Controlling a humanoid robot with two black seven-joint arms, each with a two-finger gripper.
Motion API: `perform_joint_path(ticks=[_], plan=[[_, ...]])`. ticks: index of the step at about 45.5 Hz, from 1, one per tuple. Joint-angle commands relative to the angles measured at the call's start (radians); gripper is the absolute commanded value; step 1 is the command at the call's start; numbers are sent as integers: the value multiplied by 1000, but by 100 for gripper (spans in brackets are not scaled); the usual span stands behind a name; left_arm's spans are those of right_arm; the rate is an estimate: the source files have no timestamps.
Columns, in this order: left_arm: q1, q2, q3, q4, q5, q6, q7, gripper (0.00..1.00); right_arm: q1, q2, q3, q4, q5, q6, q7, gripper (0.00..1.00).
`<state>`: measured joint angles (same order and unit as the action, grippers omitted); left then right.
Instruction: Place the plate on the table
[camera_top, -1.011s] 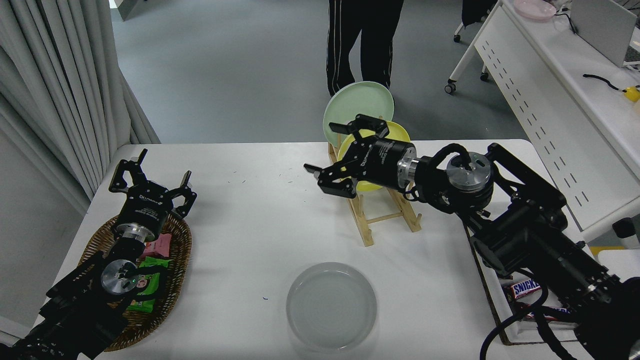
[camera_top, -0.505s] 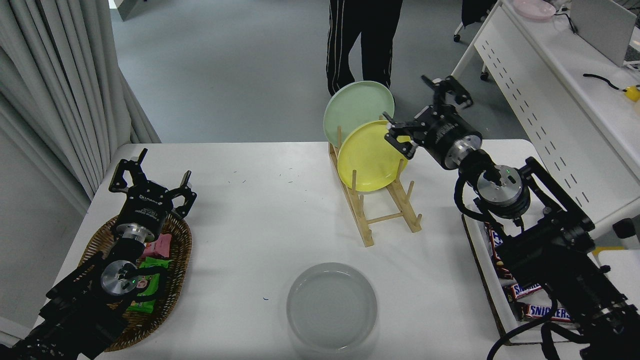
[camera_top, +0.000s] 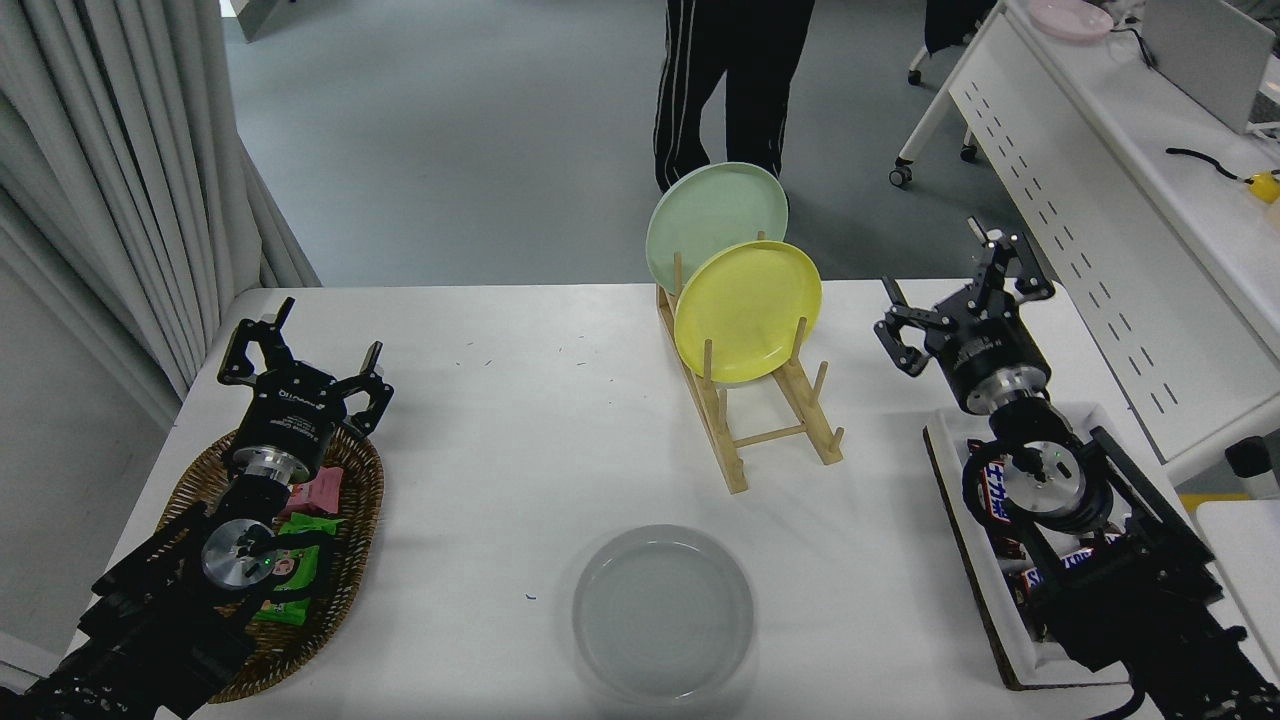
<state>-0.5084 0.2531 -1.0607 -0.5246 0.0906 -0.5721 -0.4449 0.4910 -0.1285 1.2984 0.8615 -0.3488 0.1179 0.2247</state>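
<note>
The light-grey plate (camera_top: 662, 611) lies flat on the white table (camera_top: 520, 420) near its front edge, with nothing touching it. My right gripper (camera_top: 962, 290) is open and empty at the table's right side, well away from the plate and to the right of the wooden rack (camera_top: 770, 425). My left gripper (camera_top: 298, 352) is parked open at the lower left, above the wicker basket (camera_top: 352, 560).
The rack holds a yellow plate (camera_top: 748, 310) and a pale green plate (camera_top: 715, 212) upright. A white tray (camera_top: 950, 470) of chocolate bars sits under my right arm. The basket holds snack packets. A person's legs (camera_top: 728, 85) stand at the far side.
My right arm has swung from in front of the yellow plate on the rack back to the table's right side, its gripper open and empty throughout. The grey plate has not moved.
</note>
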Motion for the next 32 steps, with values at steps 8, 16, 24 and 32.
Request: perform_joint_path(ticks=[8, 16, 24, 32], plan=[[1, 0, -1, 0, 0, 0, 0, 100, -25, 43, 108, -125, -1, 54, 31, 100], [-1, 0, -1, 0, 0, 0, 0, 100, -17, 46, 102, -179, 5, 61, 33, 100], [-1, 0, -1, 0, 0, 0, 0, 100, -3, 44, 76, -200, 80, 91, 39, 100], [-1, 0, 1, 0, 0, 0, 0, 100, 20, 46, 58, -199, 87, 86, 38, 100]])
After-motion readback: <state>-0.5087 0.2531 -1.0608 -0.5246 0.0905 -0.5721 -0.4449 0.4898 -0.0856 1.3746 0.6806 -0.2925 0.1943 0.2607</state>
